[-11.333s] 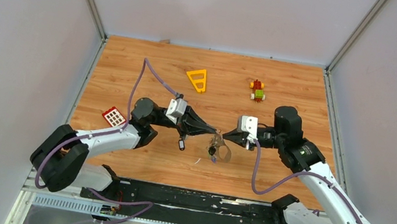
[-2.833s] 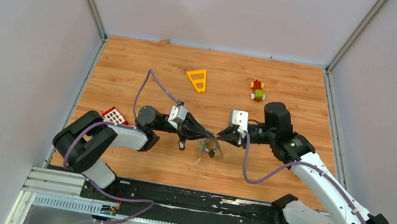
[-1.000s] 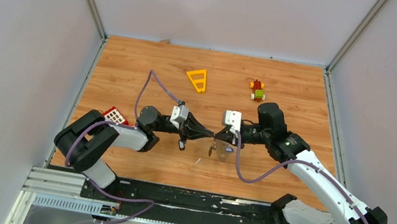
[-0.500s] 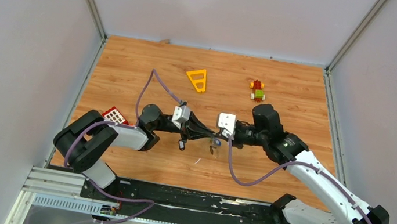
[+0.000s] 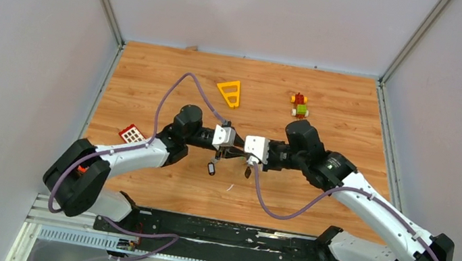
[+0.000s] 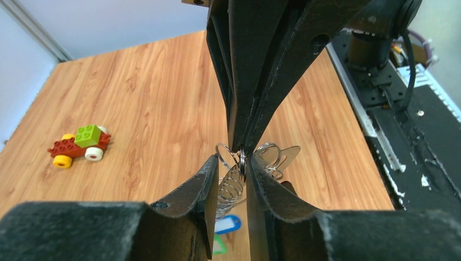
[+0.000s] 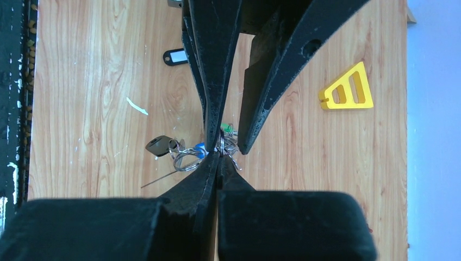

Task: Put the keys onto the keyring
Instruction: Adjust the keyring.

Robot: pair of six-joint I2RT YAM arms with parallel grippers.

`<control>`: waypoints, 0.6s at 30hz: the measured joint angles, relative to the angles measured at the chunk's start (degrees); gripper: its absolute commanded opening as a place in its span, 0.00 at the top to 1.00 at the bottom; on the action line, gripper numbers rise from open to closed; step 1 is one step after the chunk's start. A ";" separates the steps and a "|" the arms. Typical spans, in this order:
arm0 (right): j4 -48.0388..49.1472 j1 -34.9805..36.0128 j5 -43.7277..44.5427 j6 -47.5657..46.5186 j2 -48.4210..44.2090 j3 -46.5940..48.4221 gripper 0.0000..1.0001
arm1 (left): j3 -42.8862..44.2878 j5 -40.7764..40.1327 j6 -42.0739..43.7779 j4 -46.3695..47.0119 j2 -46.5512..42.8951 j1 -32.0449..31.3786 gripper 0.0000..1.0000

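**Keyring pinched at the meeting of two claws, much of it hidden**

From above, the keyring is almost wholly covered by the two wrists that meet over it. Only a small dark piece is seen hanging just beneath them. In the left wrist view the keyring (image 6: pixel 231 189) is made out as silver wire loops and a coil, cut off on both sides by black fingers.

The right claw (image 7: pixel 217 156) is clenched on the wire at the top of the keyring. The left claw (image 6: pixel 231 166) is released. Its fingers are parted on either side of the wire, and whether they touch it cannot be told.

The keys (image 7: pixel 160 145) are bunched just below the keyring. One dark key head is seen plainly, while a blue tag (image 6: pixel 228 224) and a green tag (image 6: pixel 218 246) are partly hidden behind the left fingers. The keys in the bunch cannot be counted.

A black-tagged key (image 7: pixel 175 56) is laid flat on the tabletop (image 5: pixel 153 79), apart from the keyring on the left arm's side. A yellow triangle frame (image 7: pixel 348 88) and a toy block car (image 6: pixel 80 144) are set well beyond the keyring. A red-and-white grid piece (image 5: pixel 133 135) is placed well to the left of the keyring.
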 measured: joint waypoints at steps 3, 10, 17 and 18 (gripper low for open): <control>-1.31 1.11 1.44 -0.68 1.07 0.90 1.00 | 1.31 -0.85 4.39 -6.58 -1.11 -0.11 0.69; -3.37 3.08 4.50 -1.77 2.84 3.50 1.00 | 2.67 -3.17 10.34 -15.10 -3.50 -0.15 0.75; -5.09 4.17 6.80 -2.34 4.52 4.90 1.00 | 2.67 -4.46 12.24 -17.59 -4.09 -0.15 0.71; -5.14 4.20 6.91 -2.36 4.63 4.92 1.00 | 2.67 -4.46 12.33 -17.64 -4.09 -0.15 0.71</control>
